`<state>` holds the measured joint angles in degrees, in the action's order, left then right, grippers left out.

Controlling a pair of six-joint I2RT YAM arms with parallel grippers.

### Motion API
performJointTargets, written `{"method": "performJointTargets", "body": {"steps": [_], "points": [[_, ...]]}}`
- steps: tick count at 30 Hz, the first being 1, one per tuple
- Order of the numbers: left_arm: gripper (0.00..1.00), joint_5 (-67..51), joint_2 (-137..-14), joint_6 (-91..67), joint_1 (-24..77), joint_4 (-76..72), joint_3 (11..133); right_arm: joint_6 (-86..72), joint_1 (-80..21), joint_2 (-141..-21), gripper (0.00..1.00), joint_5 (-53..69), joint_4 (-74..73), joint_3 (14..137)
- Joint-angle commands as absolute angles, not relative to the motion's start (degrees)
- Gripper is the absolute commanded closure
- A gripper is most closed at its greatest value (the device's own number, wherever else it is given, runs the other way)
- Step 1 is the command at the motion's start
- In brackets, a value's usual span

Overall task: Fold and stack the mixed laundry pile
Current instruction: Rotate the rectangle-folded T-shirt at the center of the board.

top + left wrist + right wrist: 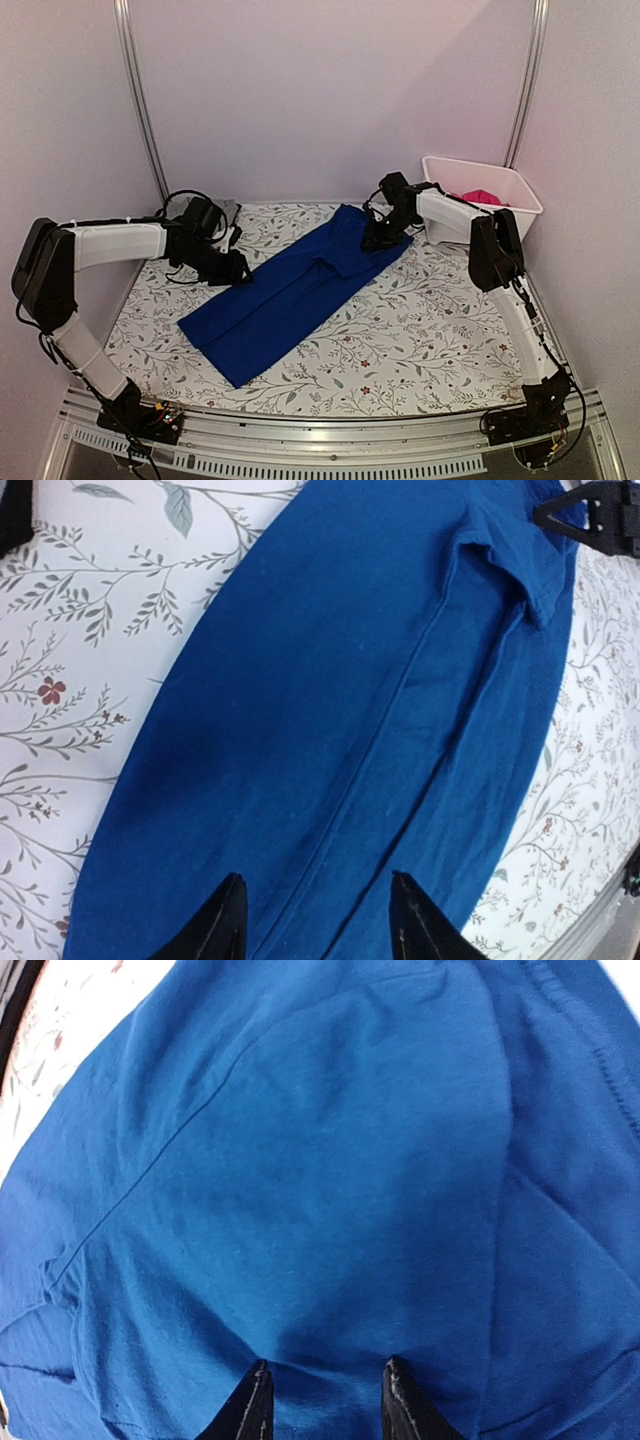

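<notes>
The royal-blue garment (290, 295) lies folded in a long strip, running diagonally across the floral table cover from near left to far right. My left gripper (238, 268) is open at the strip's left edge, its jaws spread just above the blue cloth (330, 710). My right gripper (384, 238) is open at the strip's far right end, its fingertips (262, 1375) resting on the blue cloth (320, 1160), which creases between them. The magenta-pink garment (481, 197) lies in the white bin. A bit of grey cloth (229, 210) shows behind my left arm.
The white plastic bin (520, 205) stands at the far right corner, close behind my right arm. My right gripper's black fingers show at the top right of the left wrist view (590, 515). Bare floral cover (430, 320) lies to the near right of the strip.
</notes>
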<state>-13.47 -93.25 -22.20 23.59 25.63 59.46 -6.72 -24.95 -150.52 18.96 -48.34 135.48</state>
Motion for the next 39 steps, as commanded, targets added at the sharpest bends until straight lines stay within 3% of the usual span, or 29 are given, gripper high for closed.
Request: {"method": "performJointTargets", "body": {"steps": [1, 6, 13, 24, 27, 33, 39], "points": [[0.61, -7.0, -93.4, -18.9, 24.5, 30.9, 59.8, -8.4, -24.4, -144.3, 0.61, 14.3, -44.0, 130.8], [0.70, 0.8, -98.9, -17.5, 26.5, 35.4, 62.8, -8.7, -24.3, -135.3, 0.55, 16.2, -39.9, 125.3], [0.78, 6.5, -105.1, -17.6, 30.3, 40.2, 63.1, -10.6, -24.3, -131.7, 0.54, 18.7, -40.8, 123.9], [0.86, -4.6, -105.0, -28.7, 49.3, 44.2, 53.8, -11.4, -24.3, -125.1, 0.54, 19.4, -41.8, 111.3], [0.83, -10.4, -102.0, -32.0, 54.0, 44.2, 54.0, -11.8, -24.5, -122.9, 0.55, 19.6, -42.0, 106.8], [0.61, -10.0, -93.8, -32.6, 55.1, 43.6, 59.8, -13.1, -27.7, -120.4, 0.58, 20.6, -40.5, 99.5], [0.59, -7.4, -90.4, -31.6, 47.7, 42.7, 62.7, -14.9, -30.8, -123.8, 0.68, 20.0, -40.3, 98.7]]}}
